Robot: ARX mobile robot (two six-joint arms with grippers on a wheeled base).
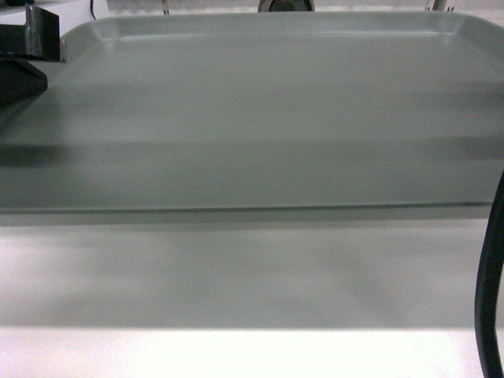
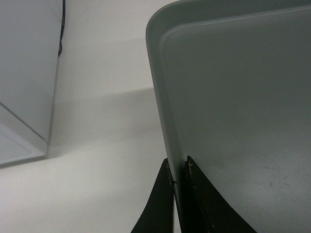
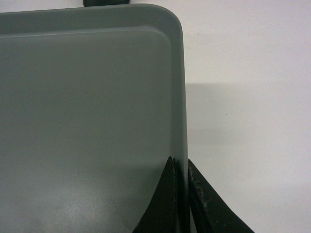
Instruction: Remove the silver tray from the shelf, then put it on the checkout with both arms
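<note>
- Tray point(image 1: 260, 118) fills the head view, above the white bench point(image 1: 236, 350).
- Left gripper point(image 2: 178, 171) fingers pinch its 9 o'clock rim.
- Right gripper point(image 3: 181, 167) fingers pinch its 3 o'clock rim.

The left gripper point(image 2: 178, 194) shows as two black, wedge-shaped fingers point(image 2: 155, 208) that taper to thin tips, matte and smooth, with a pale nick near one tip. The right gripper point(image 3: 182, 194) has the same pair of black tapered fingers point(image 3: 209, 208) — the outer one scuffed with pale grey specks and scratches. From the head camera, a thick black cable point(image 1: 490, 291) curves along the right edge, and a dark, blocky arm part point(image 1: 24, 63) — blurred — sits at upper left.
</note>
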